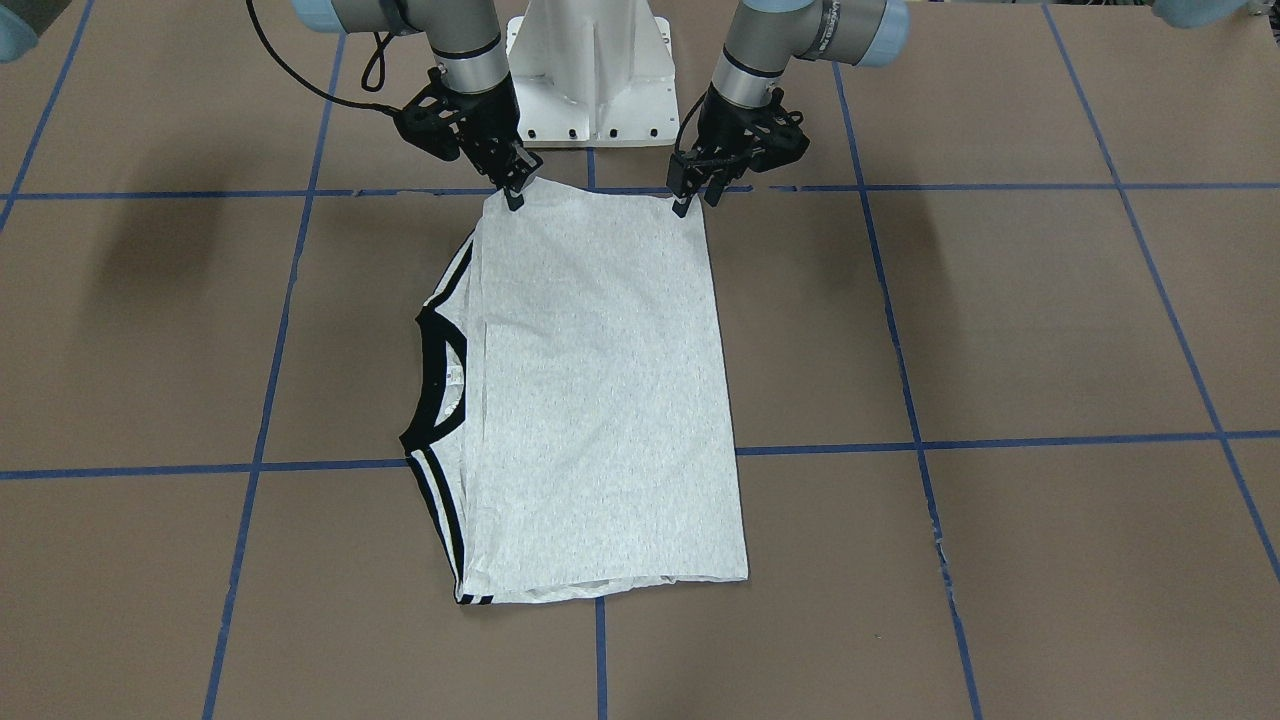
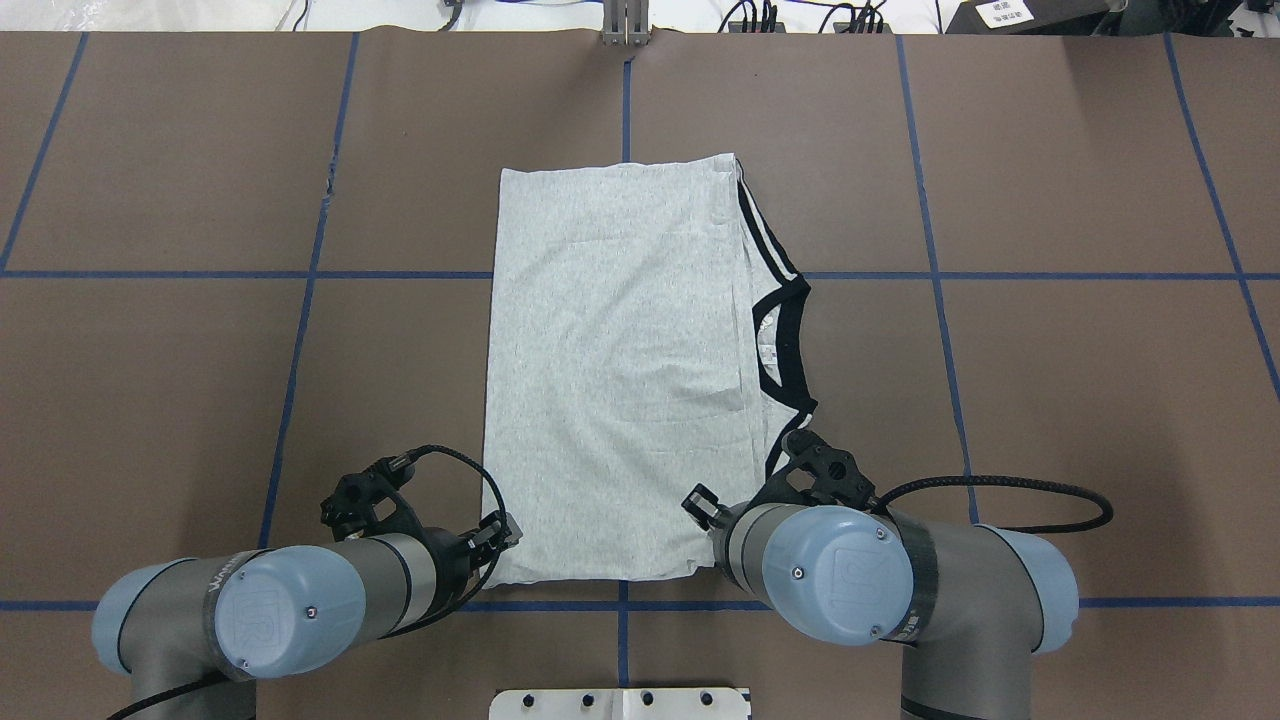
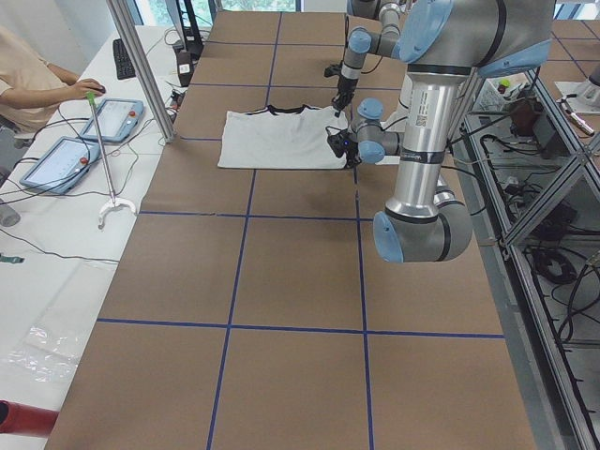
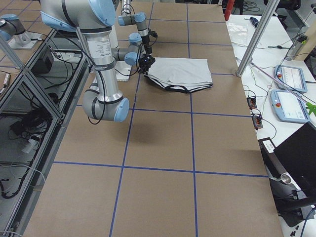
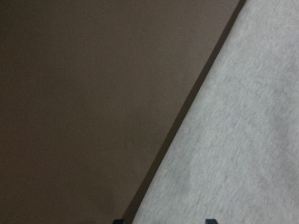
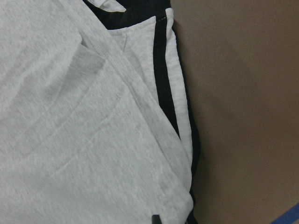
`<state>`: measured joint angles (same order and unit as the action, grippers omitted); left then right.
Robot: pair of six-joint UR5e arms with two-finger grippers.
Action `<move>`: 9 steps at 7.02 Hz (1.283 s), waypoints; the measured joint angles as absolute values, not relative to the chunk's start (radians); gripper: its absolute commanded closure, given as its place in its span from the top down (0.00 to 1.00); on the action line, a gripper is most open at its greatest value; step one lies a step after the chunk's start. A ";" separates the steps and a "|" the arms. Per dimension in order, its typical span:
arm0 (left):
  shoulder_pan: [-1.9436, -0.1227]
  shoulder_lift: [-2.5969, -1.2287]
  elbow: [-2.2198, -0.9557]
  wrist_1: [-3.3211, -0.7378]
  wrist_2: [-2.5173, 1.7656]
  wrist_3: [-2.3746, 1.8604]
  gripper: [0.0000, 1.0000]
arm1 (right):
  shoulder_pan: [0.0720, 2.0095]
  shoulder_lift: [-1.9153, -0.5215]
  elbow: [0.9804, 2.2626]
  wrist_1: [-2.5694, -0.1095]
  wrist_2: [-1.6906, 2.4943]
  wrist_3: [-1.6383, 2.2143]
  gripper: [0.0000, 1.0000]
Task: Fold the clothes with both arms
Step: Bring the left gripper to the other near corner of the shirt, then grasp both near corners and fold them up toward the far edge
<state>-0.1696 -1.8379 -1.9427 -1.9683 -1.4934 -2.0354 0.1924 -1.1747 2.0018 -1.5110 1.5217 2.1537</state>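
Observation:
The light grey T-shirt (image 1: 600, 400) (image 2: 620, 380) lies folded into a long rectangle, plain side up. Its black collar (image 1: 432, 380) (image 2: 785, 340) and striped trim poke out on my right. My left gripper (image 1: 698, 200) (image 2: 500, 530) is open at the shirt's near left corner. In the left wrist view the cloth edge (image 5: 187, 140) runs between its spread fingertips (image 5: 119, 220). My right gripper (image 1: 516, 195) sits at the near right corner, shut on that corner. One fingertip (image 6: 155, 218) shows over the cloth (image 6: 70, 116). In the overhead view that gripper's black fingers show beside the right wrist.
The white pedestal base (image 1: 590, 80) (image 2: 620, 703) stands just behind the grippers. Brown table (image 2: 200, 400) with blue tape lines spreads all around the shirt. A person (image 3: 28, 75) sits by tablets (image 3: 112, 117) beyond the far table edge, near a metal pole (image 3: 141, 66).

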 measured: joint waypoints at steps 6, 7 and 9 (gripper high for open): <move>-0.134 -1.841 -1.937 -1.969 -1.496 -2.053 0.00 | 0.188 -1.173 2.002 -1.511 1.522 2.154 0.00; -0.133 -1.841 -1.941 -1.970 -1.495 -2.054 0.00 | 0.188 -1.173 2.004 -1.511 1.523 2.154 0.00; -0.132 -1.841 -1.959 -1.970 -1.495 -2.054 0.00 | 0.190 -1.173 2.011 -1.511 1.524 2.154 0.00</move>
